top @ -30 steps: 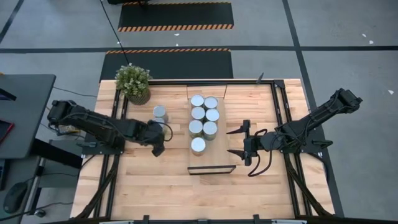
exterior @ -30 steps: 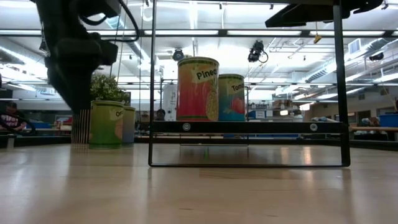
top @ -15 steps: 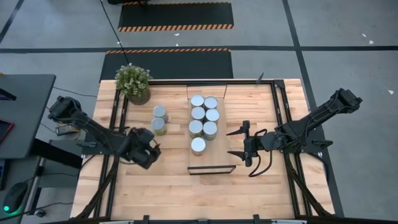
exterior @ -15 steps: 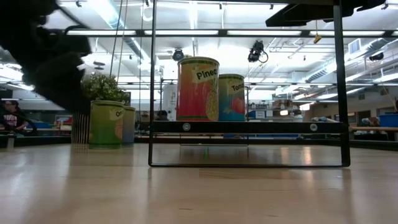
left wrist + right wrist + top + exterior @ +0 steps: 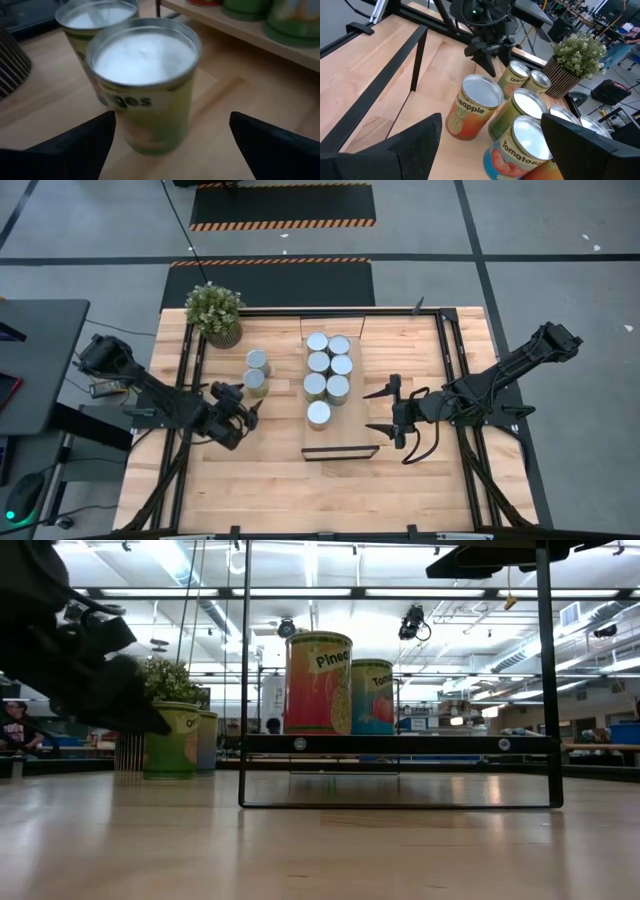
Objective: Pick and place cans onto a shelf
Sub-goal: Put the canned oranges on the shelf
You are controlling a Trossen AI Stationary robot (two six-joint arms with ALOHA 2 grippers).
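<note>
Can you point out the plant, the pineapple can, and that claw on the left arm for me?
Plant [image 5: 213, 307], high view, on its leaves.
Pineapple can [image 5: 471, 107], right wrist view, on its label.
Left gripper [image 5: 243, 405], high view, midway between its open fingertips.

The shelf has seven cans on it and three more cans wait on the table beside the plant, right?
Not quite. The shelf does hold seven cans, but only two cans, not three, wait on the table beside the plant. The high view shows it.

Seven cans [image 5: 328, 368] on shelf [image 5: 345, 442]; two cans [image 5: 257, 372] left.
</note>
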